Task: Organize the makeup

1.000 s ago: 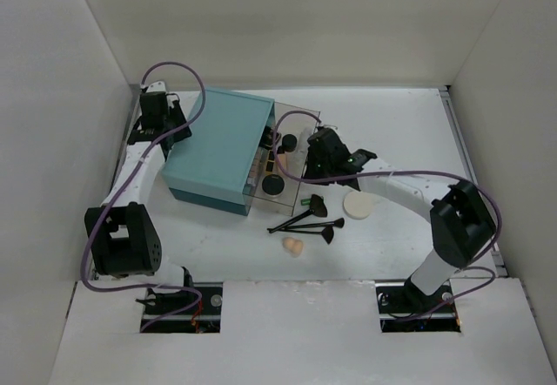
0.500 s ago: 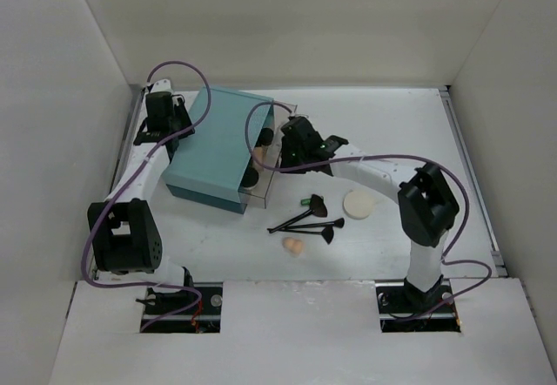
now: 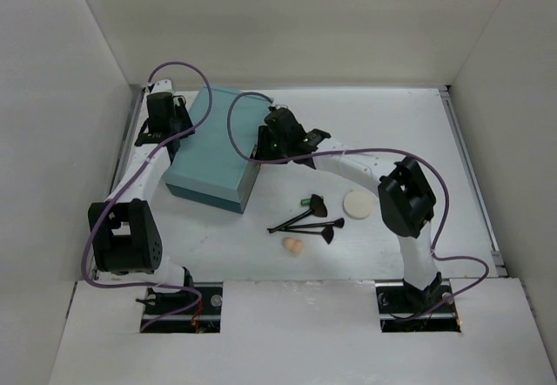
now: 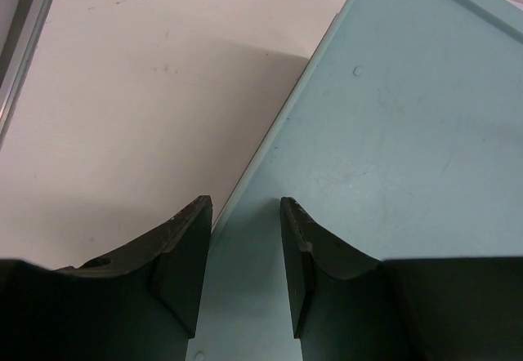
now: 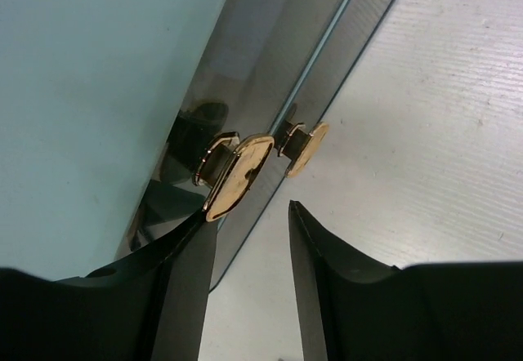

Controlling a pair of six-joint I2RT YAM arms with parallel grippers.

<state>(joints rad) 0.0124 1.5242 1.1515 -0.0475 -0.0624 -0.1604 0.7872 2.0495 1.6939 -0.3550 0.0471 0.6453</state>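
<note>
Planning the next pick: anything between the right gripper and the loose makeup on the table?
Nothing visible. Bare white table lies between the right gripper, at the gold knob of the large teal box, and the black-handled brushes, round white puff and peach sponge.

**Teal box on a white tabletop**

A large teal box (image 3: 216, 145) sits toward the far left corner of the white tabletop (image 3: 409, 128), turned at a slant to its edges. Its top is plain and flat. The side facing the tabletop's right edge carries smoky see-through drawer fronts (image 5: 270, 67), where two oval gold knobs (image 5: 239, 173) show. White walls (image 3: 287, 19) enclose the tabletop on three sides.
</note>
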